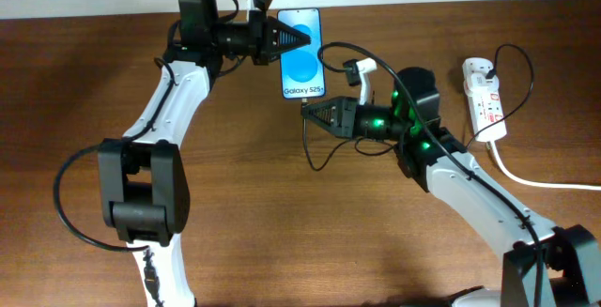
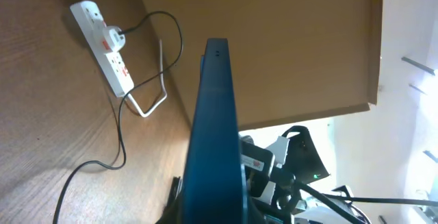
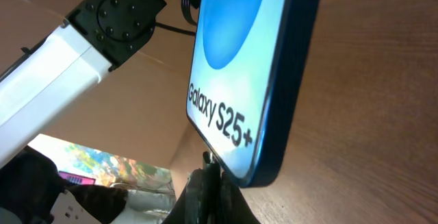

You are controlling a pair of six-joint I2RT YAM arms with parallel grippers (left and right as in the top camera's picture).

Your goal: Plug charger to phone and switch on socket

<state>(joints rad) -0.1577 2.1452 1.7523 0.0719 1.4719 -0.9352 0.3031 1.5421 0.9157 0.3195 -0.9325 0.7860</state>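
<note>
The phone [image 1: 302, 63] is held up over the table's far middle, blue screen lit, "Galaxy S25+" at its near end. My left gripper [image 1: 297, 40] is shut on the phone's left edge; the left wrist view shows the phone [image 2: 215, 128] edge-on between the jaws. My right gripper [image 1: 308, 112] is shut on the charger's plug tip [image 3: 208, 158], which touches the phone's near end [image 3: 239, 66]. I cannot tell whether it is in the port. The black charger cable [image 1: 308, 147] loops over the table. The white socket strip [image 1: 485, 99] with red switches lies at the right, also in the left wrist view [image 2: 109, 46].
The strip's thick white cord [image 1: 526, 177] runs off to the right edge. A thin black cable [image 2: 120, 142] curves from the strip across the table. The table's far edge [image 1: 423, 5] is close behind the phone.
</note>
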